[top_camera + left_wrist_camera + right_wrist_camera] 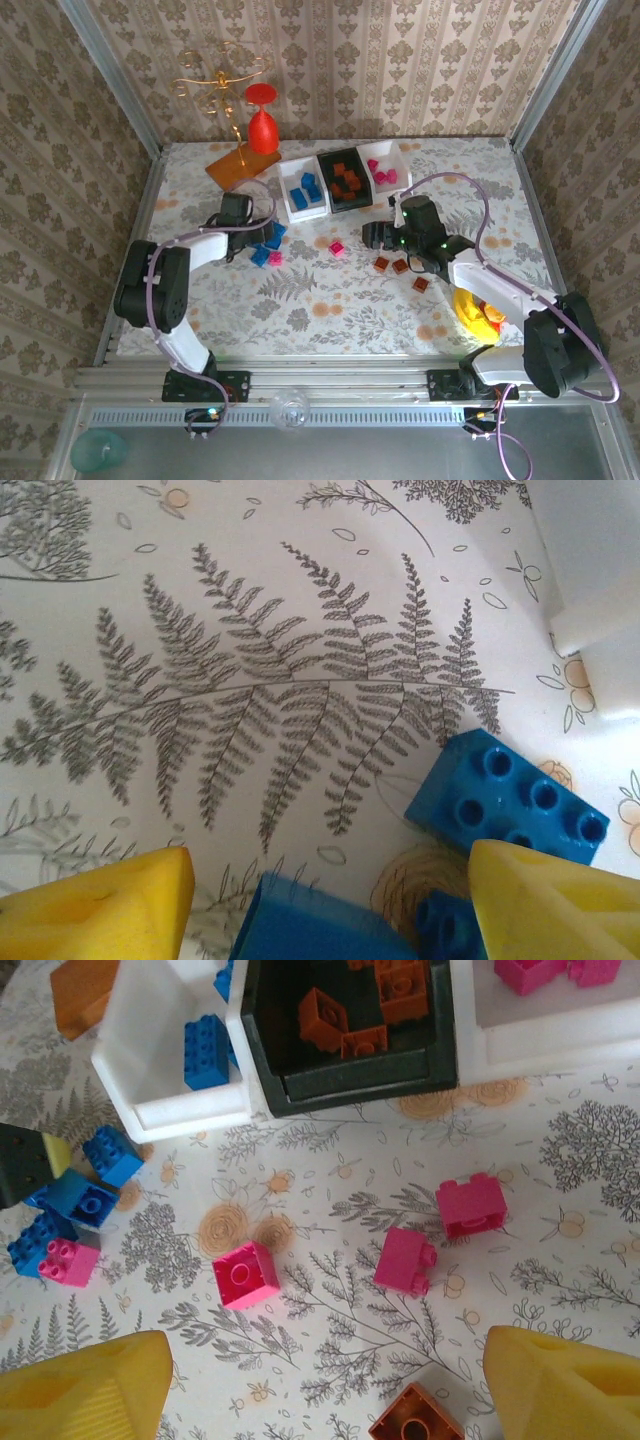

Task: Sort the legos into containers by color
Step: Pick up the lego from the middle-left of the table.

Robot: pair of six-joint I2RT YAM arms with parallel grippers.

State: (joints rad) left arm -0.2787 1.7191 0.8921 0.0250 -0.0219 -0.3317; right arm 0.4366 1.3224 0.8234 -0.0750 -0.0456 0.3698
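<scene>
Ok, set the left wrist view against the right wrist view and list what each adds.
Left wrist: a close-up of one blue brick with its studs and a fern print, ahead of the open left tool. Right wrist: the black bin holding brown bricks, two white bins, loose pink bricks, beyond the open right tool. Shared: the blue brick cluster and the flowered table cover.

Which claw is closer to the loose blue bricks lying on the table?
Left. The left gripper hangs right over the blue bricks, jaws open either side of them. The right gripper sits well off to their right in the top view.
</scene>
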